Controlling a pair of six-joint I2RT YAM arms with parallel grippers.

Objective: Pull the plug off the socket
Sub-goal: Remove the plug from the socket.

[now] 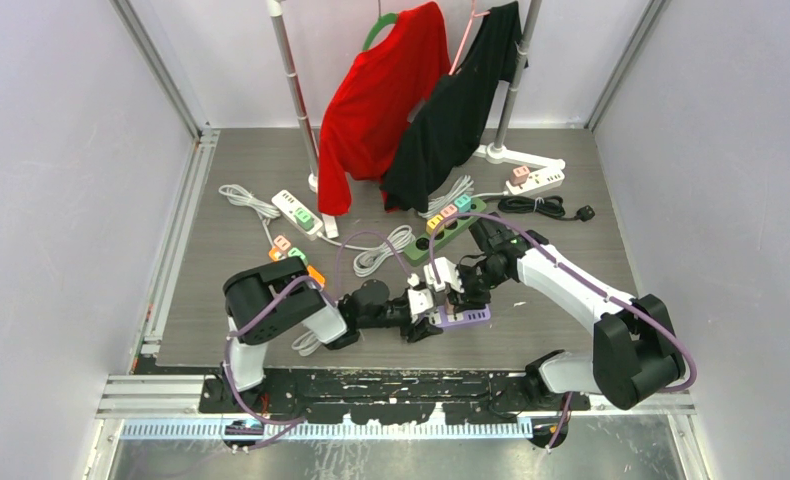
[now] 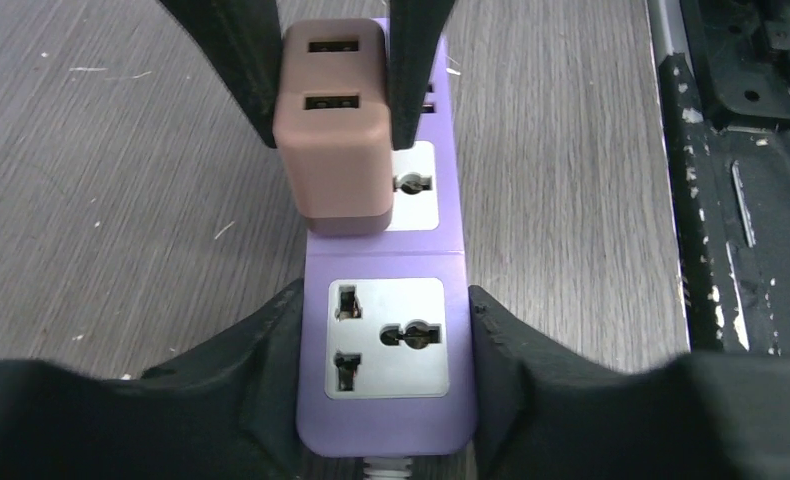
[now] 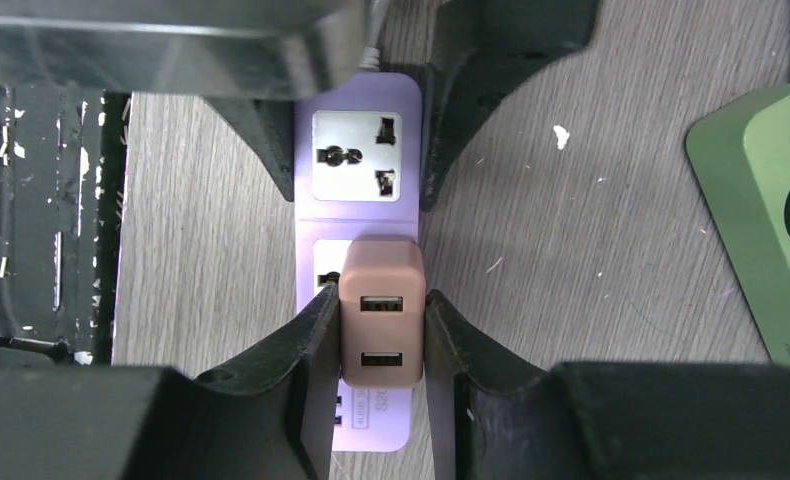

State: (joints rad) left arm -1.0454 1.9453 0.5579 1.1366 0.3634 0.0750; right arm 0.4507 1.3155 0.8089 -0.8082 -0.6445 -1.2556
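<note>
A purple power strip (image 2: 386, 260) lies flat on the wood-grain table (image 2: 121, 200), near the front edge between the arms (image 1: 463, 318). A brown two-port USB plug (image 3: 381, 320) sits in its second socket, upright (image 2: 336, 150). My right gripper (image 3: 381, 305) is shut on the plug, one finger pressed against each side. My left gripper (image 2: 386, 310) is shut on the strip's cable end, its fingers (image 2: 271, 340) against both long sides around the empty white socket (image 2: 386, 335). The two grippers face each other along the strip.
A green power strip (image 3: 761, 200) lies just beyond the right gripper. White strips (image 1: 296, 212) (image 1: 536, 180) and loose cables (image 1: 376, 250) are farther back. A red shirt (image 1: 381, 100) and a black one (image 1: 461, 110) hang on a rack. The black base rail (image 2: 741, 200) borders the near edge.
</note>
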